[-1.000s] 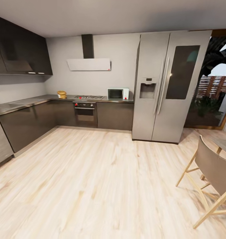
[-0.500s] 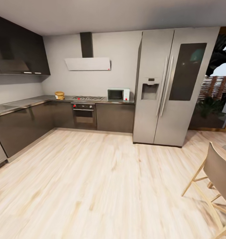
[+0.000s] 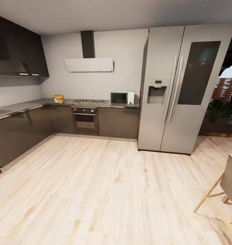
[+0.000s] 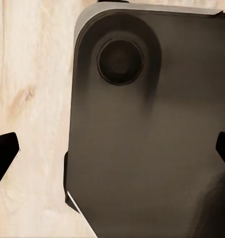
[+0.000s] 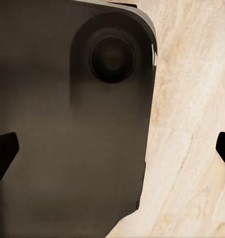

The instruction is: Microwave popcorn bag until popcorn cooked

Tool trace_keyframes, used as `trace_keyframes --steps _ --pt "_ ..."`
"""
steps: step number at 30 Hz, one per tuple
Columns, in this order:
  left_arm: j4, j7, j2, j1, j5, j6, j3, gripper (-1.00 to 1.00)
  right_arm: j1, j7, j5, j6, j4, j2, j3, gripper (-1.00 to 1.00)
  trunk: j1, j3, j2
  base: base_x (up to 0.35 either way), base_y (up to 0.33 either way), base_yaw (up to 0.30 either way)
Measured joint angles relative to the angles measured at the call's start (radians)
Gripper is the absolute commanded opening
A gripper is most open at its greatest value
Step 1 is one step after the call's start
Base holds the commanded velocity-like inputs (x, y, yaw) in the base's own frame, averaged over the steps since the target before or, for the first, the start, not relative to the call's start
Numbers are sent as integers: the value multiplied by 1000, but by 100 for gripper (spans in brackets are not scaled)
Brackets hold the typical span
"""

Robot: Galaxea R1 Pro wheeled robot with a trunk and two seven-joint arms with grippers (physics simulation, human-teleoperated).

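Note:
The pale mint microwave (image 3: 122, 98) stands on the grey countertop (image 3: 37, 102) at the far wall, beside the fridge, with its dark door closed. A small tan-brown popcorn bag (image 3: 58, 98) sits on the same countertop near the corner, left of the hob. It is too far off to make out popcorn. In the left wrist view my left gripper (image 4: 112, 153) is open, its dark fingertips (image 4: 4, 152) wide apart over the robot's dark base and the wood floor. The right wrist view shows my right gripper (image 5: 112, 153) open in the same way, holding nothing.
A tall silver fridge (image 3: 177, 88) stands right of the microwave. A built-in oven (image 3: 85, 119) sits under the hob (image 3: 89, 101). Dark cabinets (image 3: 17, 132) line the left wall. A wooden chair (image 3: 228, 190) is at the near right. Pale wood floor (image 3: 105, 190) lies between.
The whole head view has shifted: the kitchen wall and fridge look larger and nearer, and the chair has slid toward the right edge. The camera moved; nothing in the room did.

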Motion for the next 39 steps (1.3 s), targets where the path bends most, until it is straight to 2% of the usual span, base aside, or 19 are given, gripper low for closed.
trace_keyframes --steps 39 --pt "0 0 8 0 1 1 0 100 0 0 0 -2 0 -6 0 100 0 0 0 334 118 0"
